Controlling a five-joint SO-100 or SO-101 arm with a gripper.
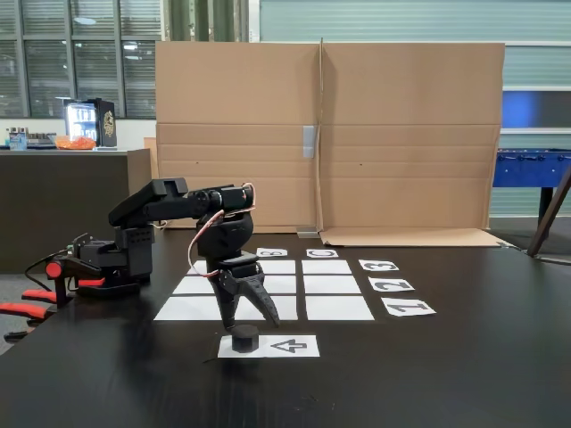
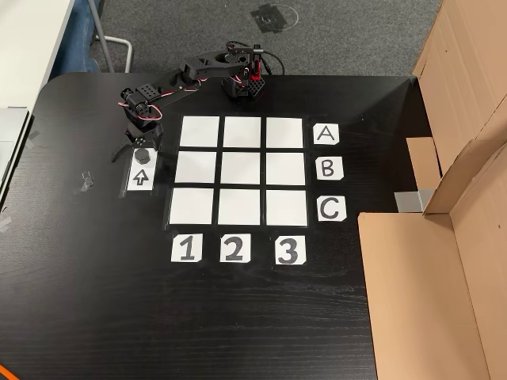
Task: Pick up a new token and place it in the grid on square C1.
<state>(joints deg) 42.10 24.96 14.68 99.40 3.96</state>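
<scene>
Fixed view — low, at table edge; other view — overhead; both share the grid point(image 1: 278, 285).

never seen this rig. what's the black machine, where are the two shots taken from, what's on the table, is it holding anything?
It is a small black robot arm bolted to a black table. At its tip is a two-fingered pincer pointing down.

The fixed view is taken low, from the table's edge, facing a cardboard wall. The other view looks down from above.

On the table lies the grid, nine blank white paper rectangles in three rows of three. Paper labels A, B, C run along its right in the top-down view, and 1, 2, 3 below. Square C1 is the bottom-left cell there. All nine cells are bare.

Beside the grid lies a white sheet printed with an arrow. On it sits the token, a small black puck.

Nothing is held. The pincer hangs open just above the token, its fingers spread to either side.
</scene>
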